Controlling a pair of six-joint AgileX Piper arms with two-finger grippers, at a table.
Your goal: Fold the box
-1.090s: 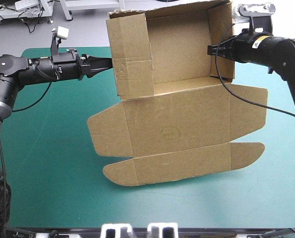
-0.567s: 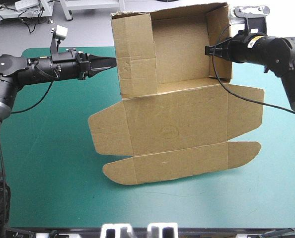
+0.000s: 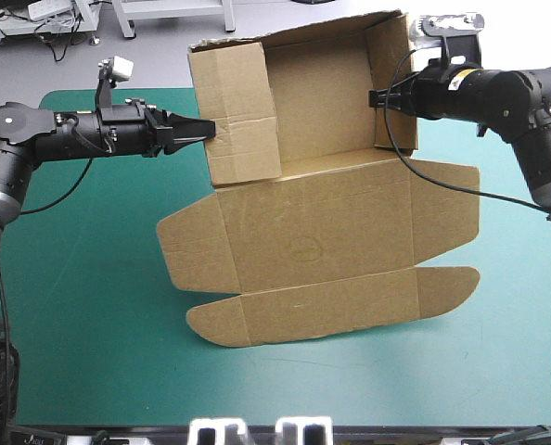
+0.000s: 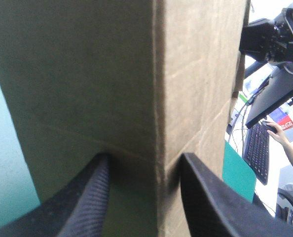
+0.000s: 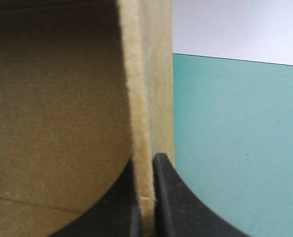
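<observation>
- High view: the box [image 3: 322, 232] lies mid-table, walls raised toward 12 o'clock and lid flat toward 6. It is probably light, stiff board that bends only at its creases. The teal-green table [image 3: 90, 324] is bare from 6 to 9 o'clock.
- Left wrist view: the left pincer [image 4: 144, 158] is open around the thick, doubled 9 o'clock wall.
- Right wrist view: the right pincer [image 5: 146, 158] is pinched on the thin 3 o'clock wall edge.

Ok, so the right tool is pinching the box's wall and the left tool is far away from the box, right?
Not quite. The right tool does pinch a wall of the box, but the left tool is not far away: the left wrist view shows the other wall between its open fingers.
</observation>
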